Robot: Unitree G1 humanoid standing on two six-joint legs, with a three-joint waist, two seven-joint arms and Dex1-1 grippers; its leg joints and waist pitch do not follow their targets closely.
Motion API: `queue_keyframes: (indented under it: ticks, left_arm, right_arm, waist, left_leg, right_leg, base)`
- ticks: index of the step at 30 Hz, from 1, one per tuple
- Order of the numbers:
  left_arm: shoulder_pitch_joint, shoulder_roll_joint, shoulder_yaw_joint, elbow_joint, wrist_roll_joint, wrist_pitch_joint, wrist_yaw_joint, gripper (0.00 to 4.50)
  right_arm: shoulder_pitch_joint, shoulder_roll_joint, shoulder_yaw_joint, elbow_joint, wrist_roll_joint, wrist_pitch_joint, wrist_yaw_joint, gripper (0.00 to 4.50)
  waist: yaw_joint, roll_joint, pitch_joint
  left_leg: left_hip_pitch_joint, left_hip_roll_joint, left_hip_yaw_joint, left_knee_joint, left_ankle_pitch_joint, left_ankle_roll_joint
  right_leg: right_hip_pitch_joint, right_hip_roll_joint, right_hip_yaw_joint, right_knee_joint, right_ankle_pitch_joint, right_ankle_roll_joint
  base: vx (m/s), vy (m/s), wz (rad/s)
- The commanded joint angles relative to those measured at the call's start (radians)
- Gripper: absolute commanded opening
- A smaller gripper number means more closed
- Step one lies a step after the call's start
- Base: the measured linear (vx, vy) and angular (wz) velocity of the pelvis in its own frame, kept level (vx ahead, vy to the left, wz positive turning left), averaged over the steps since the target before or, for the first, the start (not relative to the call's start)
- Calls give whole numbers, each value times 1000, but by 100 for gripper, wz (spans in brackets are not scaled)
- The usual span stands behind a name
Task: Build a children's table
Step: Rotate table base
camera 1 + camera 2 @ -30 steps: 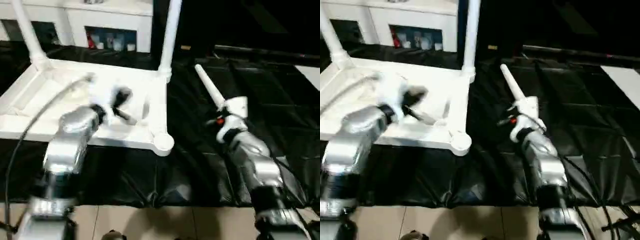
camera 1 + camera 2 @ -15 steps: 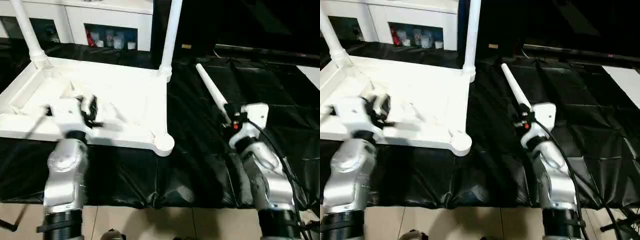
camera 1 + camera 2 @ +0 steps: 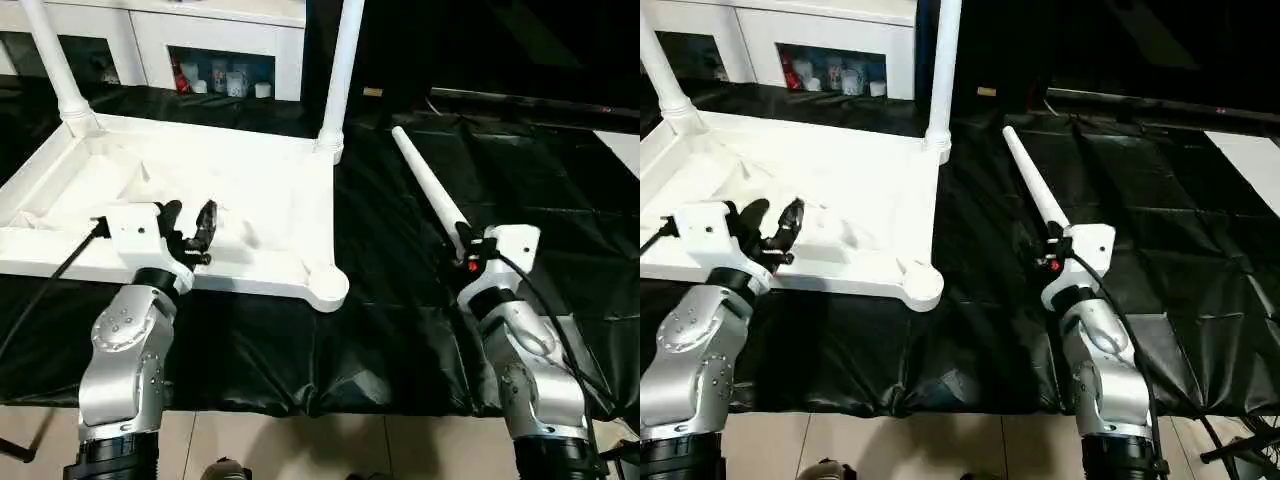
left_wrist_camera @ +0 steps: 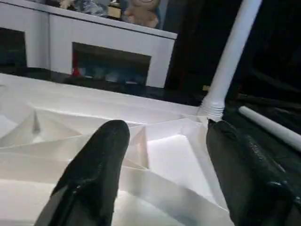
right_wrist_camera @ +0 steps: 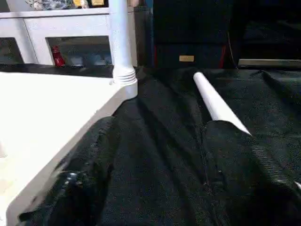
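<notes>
White plastic rectangular table top (image 3: 270, 160) lies upside down on the black sheet-covered floor (image 3: 400, 330), ribbed underside facing up, taking the left half of the head views. Two white round tube legs stand upright in its far corner sockets: far-left leg (image 3: 55, 65) and far-right leg (image 3: 340, 75). Near-right round corner socket (image 3: 327, 287) is bare, no leg in it. Left gripper (image 3: 188, 228) hovers over the near part of the top, just inside the front rim, left of that bare socket; its two black fingers (image 4: 96, 165) stand clearly apart with nothing between them, and the left wrist view shows the ribbed underside through the gap. Can't tell whether the fingertips touch the plastic. Silver left forearm (image 3: 125, 350) rises from the bottom edge below it. Right of the table top, a loose white tube leg (image 3: 425, 185) lies flat on the black sheet, running from near the far-right corner diagonally toward the right arm. Right gripper (image 3: 1052, 245) sits at the near end of that leg; in the right wrist view its black fingers (image 5: 244, 160) are spread, the leg's tube visible behind the right-hand one, not clamped. A white cabinet with glass doors (image 3: 215, 50) stands behind the table top.
</notes>
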Motion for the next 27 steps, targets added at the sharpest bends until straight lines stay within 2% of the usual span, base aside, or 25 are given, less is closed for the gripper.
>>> queue_keyframes:
  ticks: [1, 4, 7, 9, 10, 11, 12, 13, 14, 15, 16, 18, 21, 23, 24, 25, 26, 27]
  left_arm:
    - [19, 0, -23, -25, -9, 19, -6, 341]
    - [36, 2, -20, -42, -18, 34, -7, 361]
    - [35, 3, -7, -38, -23, 29, 8, 383]
    - [31, 11, -8, -25, -4, 29, 23, 396]
    - [29, 14, -13, -16, 15, 21, 34, 403]
    - [29, 16, -16, -14, 24, 17, 39, 410]
    - [31, 18, -21, -11, 35, 2, 41, 419]
    - [34, 17, -25, -12, 40, 3, 46, 419]
    - [32, 13, -31, -14, 43, 6, 55, 419]
    - [32, 13, -32, -14, 43, 6, 56, 419]
    - [32, 11, -37, -15, 48, -2, 59, 419]
    - [34, 17, -54, -15, 83, -31, 75, 419]
    - [37, 32, -84, -15, 98, -16, 59, 419]
    - [36, 29, -89, -15, 108, -17, 68, 419]
    - [36, 30, -96, -14, 118, -17, 73, 419]
    - [36, 33, -102, -11, 128, -14, 76, 419]
    - [36, 32, -104, -7, 134, -13, 84, 419]
    - [37, 26, -102, -1, 141, -19, 100, 419]
  right_arm:
    - [11, -14, -2, -9, -4, 5, -2, 375]
    - [9, -14, 1, -11, 0, 5, -4, 400]
    - [14, -13, 9, -16, 1, 5, -8, 428]
    - [16, -8, 10, -19, -1, 6, -16, 444]
    - [14, 0, 2, -17, -7, 6, -41, 448]
    - [12, 5, -4, -15, -11, 7, -57, 450]
    - [10, 10, -10, -8, -18, 1, -76, 450]
    - [4, 8, -13, 13, -45, -44, -98, 450]
    - [1, -22, 8, 30, -145, -19, -174, 450]
    - [1, -24, 9, 31, -151, -17, -179, 450]
    - [2, -28, 14, 32, -122, 12, -143, 450]
    - [16, -30, 30, 13, -86, 3, -85, 450]
    - [26, -60, 88, 3, -154, -15, -78, 450]
    - [25, -67, 106, 5, -172, -8, -79, 450]
    - [24, -63, 104, 8, -174, -9, -90, 450]
    - [22, -59, 102, 10, -176, -9, -100, 450]
    - [19, -54, 97, 14, -178, -11, -114, 450]
    - [14, -45, 84, 21, -183, -19, -145, 450]
  waist:
    - [1, 13, -64]
    - [1, 9, -63]
    - [0, 11, -64]
    - [0, 11, -64]
    - [-1, 16, -64]
    - [-2, 14, -64]
    - [-1, 21, -65]
    - [-2, 18, -65]
    - [-2, 17, -66]
    - [-1, 18, -65]
    - [-1, 18, -66]
    - [-3, 17, -65]
    - [-2, 18, -65]
    - [-7, 21, -65]
    - [-6, 17, -59]
    - [-33, 60, -63]
    - [-40, 73, -62]
    - [-51, 78, -56]
  left_leg:
    - [18, 27, -18, -71, -351, -20]
    - [15, 27, -18, -71, -348, -19]
    - [17, 26, -18, -70, -347, -19]
    - [17, 26, -18, -70, -348, -20]
    - [17, 25, -18, -70, -352, -22]
    - [17, 25, -18, -70, -350, -23]
    - [18, 25, -19, -70, -345, -26]
    - [18, 26, -19, -70, -346, -31]
    - [19, 25, -18, -69, -340, -38]
    - [21, 25, -18, -69, -338, -42]
    - [23, 23, -16, -68, -350, -40]
    - [18, 24, -19, -68, -369, -29]
    - [16, 24, -20, -68, -362, -24]
    - [22, 31, -28, -71, -370, -54]
    - [-31, 19, -75, -96, -396, -37]
    - [-1, 82, -175, -131, -561, -20]
    - [9, 95, -208, -139, -582, -4]
    - [16, 106, -239, -151, -592, 23]
  right_leg:
    - [37, -39, 40, -86, -320, -59]
    - [39, -39, 40, -86, -333, -55]
    - [37, -38, 40, -88, -339, -47]
    - [37, -38, 40, -88, -338, -45]
    - [36, -37, 40, -89, -334, -43]
    - [36, -36, 40, -89, -332, -42]
    - [37, -36, 40, -86, -322, -42]
    - [36, -37, 40, -87, -320, -41]
    - [36, -35, 40, -85, -311, -43]
    - [36, -33, 40, -85, -308, -44]
    - [36, -32, 40, -84, -305, -45]
    - [39, -35, 40, -87, -316, -40]
    - [39, -36, 40, -88, -321, -38]
    - [37, -18, 30, -84, -300, -42]
    - [79, -24, -17, -57, -245, -59]
    - [73, -7, -46, -32, -175, -104]
    - [64, 4, -51, -6, -147, -145]
    - [53, 12, -53, 19, -153, -184]
  base:
    - [0, 0, 0]
    - [0, 0, 0]
    - [0, 0, 0]
    - [0, 0, 0]
    - [0, 0, 0]
    - [0, 0, 0]
    - [0, 0, 0]
    - [0, 0, 0]
    - [0, 0, 0]
    - [0, 0, 0]
    - [0, 0, 0]
    - [0, 0, 0]
    - [0, 0, 0]
    - [0, 0, 0]
    - [0, 0, 0]
    - [-6, -54, 45]
    - [-6, -54, 45]
    - [31, -94, 57]
